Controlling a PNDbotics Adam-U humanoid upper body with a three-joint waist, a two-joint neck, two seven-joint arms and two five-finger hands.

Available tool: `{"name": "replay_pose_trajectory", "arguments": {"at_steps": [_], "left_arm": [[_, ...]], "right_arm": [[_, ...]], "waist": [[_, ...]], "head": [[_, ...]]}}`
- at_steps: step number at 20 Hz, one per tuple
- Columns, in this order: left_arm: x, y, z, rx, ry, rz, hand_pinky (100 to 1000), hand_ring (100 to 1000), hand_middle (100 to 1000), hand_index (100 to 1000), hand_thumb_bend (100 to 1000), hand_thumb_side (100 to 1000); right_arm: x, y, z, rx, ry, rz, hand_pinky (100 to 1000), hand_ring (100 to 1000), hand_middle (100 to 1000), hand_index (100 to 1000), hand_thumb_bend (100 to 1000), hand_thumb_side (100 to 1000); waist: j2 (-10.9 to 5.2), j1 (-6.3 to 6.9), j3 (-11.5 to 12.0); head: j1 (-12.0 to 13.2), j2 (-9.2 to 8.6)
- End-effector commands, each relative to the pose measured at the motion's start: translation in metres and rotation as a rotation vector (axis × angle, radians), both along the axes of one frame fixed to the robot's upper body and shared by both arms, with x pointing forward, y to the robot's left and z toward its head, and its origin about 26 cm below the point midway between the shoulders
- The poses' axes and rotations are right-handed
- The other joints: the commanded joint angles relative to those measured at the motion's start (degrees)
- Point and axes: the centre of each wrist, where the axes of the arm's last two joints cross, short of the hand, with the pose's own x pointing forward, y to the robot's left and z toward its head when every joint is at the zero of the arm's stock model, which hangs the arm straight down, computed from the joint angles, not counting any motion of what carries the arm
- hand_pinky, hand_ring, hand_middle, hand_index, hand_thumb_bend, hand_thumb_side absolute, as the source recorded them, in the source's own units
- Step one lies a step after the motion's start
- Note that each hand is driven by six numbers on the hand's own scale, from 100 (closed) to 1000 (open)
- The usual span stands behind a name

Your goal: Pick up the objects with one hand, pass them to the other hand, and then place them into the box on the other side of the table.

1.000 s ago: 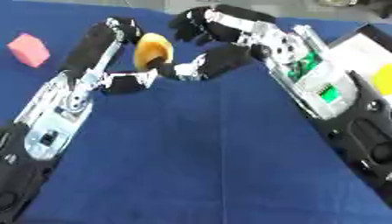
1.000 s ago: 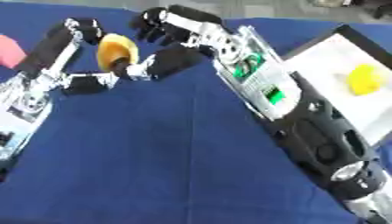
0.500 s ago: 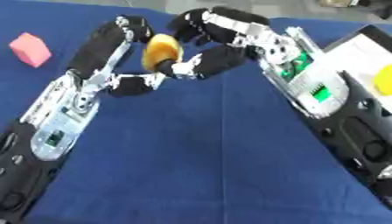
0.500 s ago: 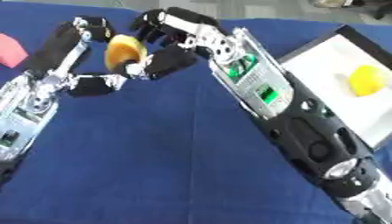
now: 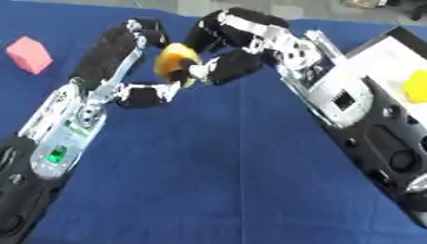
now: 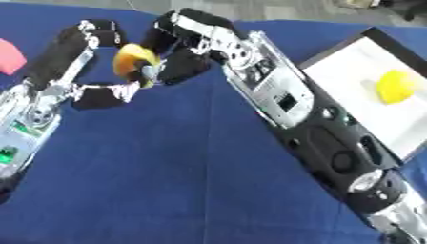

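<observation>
An orange-yellow rounded object (image 5: 173,64) hangs above the blue table at the back centre, between both hands. My left hand (image 5: 137,94) reaches up from the lower left and curls around the object's left and underside. Coming in from the right, my right hand (image 5: 227,67) has its thumb against the object's right side and its black fingers (image 6: 165,32) curled over the top behind it. Both hands hold it at once. The box (image 6: 359,76), white inside, stands at the right edge with a yellow object (image 6: 393,86) in it.
A pink block (image 5: 29,53) lies on the blue cloth at the far left. My right forearm (image 6: 309,128) slants across the right half of the table. Open blue cloth fills the centre and front.
My right hand has come down and closed around the orange-yellow object, which the left hand still holds. The object has shifted slightly toward the right.
</observation>
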Motion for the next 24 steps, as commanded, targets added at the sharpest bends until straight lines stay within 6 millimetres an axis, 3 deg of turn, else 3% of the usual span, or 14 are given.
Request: {"name": "replay_pose_trajectory", "arguments": {"at_steps": [1, 10, 19, 20, 21, 22, 24], "left_arm": [[-0.002, -0.002, 0.013, -0.015, -0.052, -0.008, 630, 600, 528, 554, 214, 196], [-0.004, -0.005, 0.016, -0.051, -0.094, -0.025, 617, 586, 521, 556, 221, 206], [-0.003, -0.002, 0.011, -0.114, -0.101, -0.024, 614, 585, 522, 595, 512, 284], [-0.003, -0.002, 0.01, -0.118, -0.101, -0.026, 614, 585, 522, 595, 512, 284], [-0.003, -0.001, 0.009, -0.122, -0.1, -0.029, 606, 572, 502, 582, 390, 269], [-0.003, -0.001, 0.009, -0.126, -0.1, -0.033, 602, 565, 493, 571, 342, 265], [-0.002, -0.002, 0.008, -0.133, -0.101, -0.04, 600, 563, 488, 565, 334, 272]], "right_arm": [[-0.003, 0.0, 0.006, -0.01, -0.012, 0.03, 847, 742, 417, 582, 234, 100], [-0.001, -0.003, 0.004, -0.001, -0.012, 0.009, 828, 678, 360, 533, 381, 100], [-0.002, -0.012, 0.01, 0.072, -0.047, -0.038, 819, 654, 345, 521, 410, 100], [-0.003, -0.013, 0.011, 0.078, -0.053, -0.042, 819, 654, 345, 521, 410, 100], [-0.004, -0.014, 0.012, 0.085, -0.058, -0.046, 818, 651, 344, 521, 409, 100], [-0.004, -0.015, 0.013, 0.091, -0.062, -0.05, 818, 649, 343, 520, 407, 100], [-0.006, -0.015, 0.013, 0.096, -0.062, -0.053, 817, 647, 342, 519, 406, 100]], "waist": [[-1.93, -0.45, 0.0], [-1.95, -0.43, 0.0], [-1.99, -0.37, -0.2], [-2.0, -0.36, -0.3], [-2.01, -0.35, -0.4], [-2.01, -0.34, -0.4], [-2.0, -0.31, -0.4]], "head": [[-0.4, -0.42], [-0.8, -0.3], [-0.9, -0.32], [-0.8, -0.31], [-0.8, -0.32], [-0.7, -0.36], [-0.8, -0.6]]}}
